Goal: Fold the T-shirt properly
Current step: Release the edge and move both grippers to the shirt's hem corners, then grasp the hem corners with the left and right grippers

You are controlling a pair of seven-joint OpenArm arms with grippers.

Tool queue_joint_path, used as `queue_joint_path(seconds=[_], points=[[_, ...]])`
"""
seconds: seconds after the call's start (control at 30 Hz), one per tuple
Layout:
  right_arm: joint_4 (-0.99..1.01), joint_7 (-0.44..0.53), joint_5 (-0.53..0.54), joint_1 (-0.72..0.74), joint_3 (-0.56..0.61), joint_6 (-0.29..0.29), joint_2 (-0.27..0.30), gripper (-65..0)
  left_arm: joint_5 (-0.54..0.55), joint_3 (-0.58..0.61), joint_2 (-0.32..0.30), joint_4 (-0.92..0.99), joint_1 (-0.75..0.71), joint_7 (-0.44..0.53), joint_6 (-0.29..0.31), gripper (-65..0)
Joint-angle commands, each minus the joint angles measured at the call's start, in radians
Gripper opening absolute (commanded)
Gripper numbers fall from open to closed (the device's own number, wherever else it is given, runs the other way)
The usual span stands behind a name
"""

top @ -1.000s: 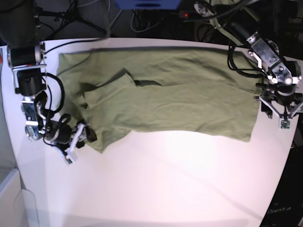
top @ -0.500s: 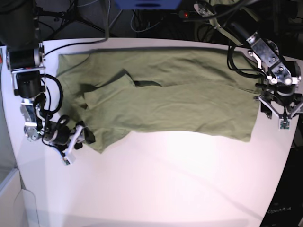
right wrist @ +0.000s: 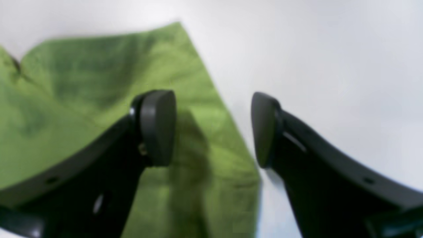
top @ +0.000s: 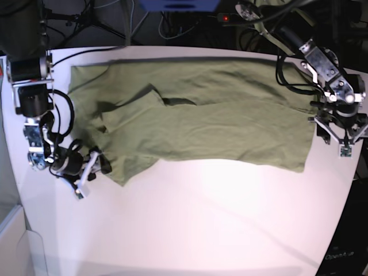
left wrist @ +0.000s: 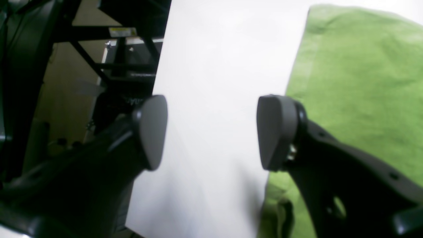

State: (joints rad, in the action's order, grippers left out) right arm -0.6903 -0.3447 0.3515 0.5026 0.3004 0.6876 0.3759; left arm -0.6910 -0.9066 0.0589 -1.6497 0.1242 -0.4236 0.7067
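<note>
The olive-green T-shirt [top: 201,123] lies spread flat and wrinkly across the far half of the white table [top: 201,224], with one sleeve folded over near its left end. My right gripper [top: 92,171] stands open at the shirt's lower left corner. In the right wrist view that gripper [right wrist: 211,129] straddles the edge of the T-shirt [right wrist: 82,82], one finger [right wrist: 158,127] over cloth and the other over bare table. My left gripper [top: 344,141] hangs open just off the shirt's right hem. In the left wrist view it [left wrist: 213,132] has only table between its pads, with the T-shirt [left wrist: 357,82] beside the right pad.
Dark cables and gear [top: 172,20] crowd the space behind the table's far edge. A black frame [left wrist: 109,59] stands beyond the table's right edge, close to my left gripper. A pale box corner [top: 14,241] sits at the lower left.
My right gripper has shifted slightly to the left along the shirt's lower left corner. The left arm and the shirt have not moved.
</note>
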Motion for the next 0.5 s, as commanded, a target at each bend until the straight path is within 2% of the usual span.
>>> queue_joint_path(seconds=[0.0,0.23,0.3,0.37,0.47], points=[[-0.015,-0.003,0.013,0.024,-0.007,0.007,-0.001,-28.7,0.014,0.004,-0.008,-0.016,0.016,0.019,-0.009,-24.3],[-0.015,-0.003,0.013,-0.003,-0.005,0.007,-0.016,-29.0,0.012,0.004,-0.008,-0.016,0.016,0.021,-0.009,-24.3],[-0.016,-0.003,0.013,-0.015,-0.002,0.007,-0.022,-31.0,0.012,0.004,-0.008,-0.016,0.018,0.021,-0.009,-24.3],[-0.016,-0.003,0.013,-0.017,0.001,0.007,-0.025,-37.9,0.011,0.004,-0.008,-0.016,0.018,0.021,-0.009,-24.3],[-0.016,-0.003,0.013,-0.019,0.001,0.007,-0.027,-53.8,0.011,0.004,-0.008,-0.016,0.018,0.021,-0.009,-24.3]])
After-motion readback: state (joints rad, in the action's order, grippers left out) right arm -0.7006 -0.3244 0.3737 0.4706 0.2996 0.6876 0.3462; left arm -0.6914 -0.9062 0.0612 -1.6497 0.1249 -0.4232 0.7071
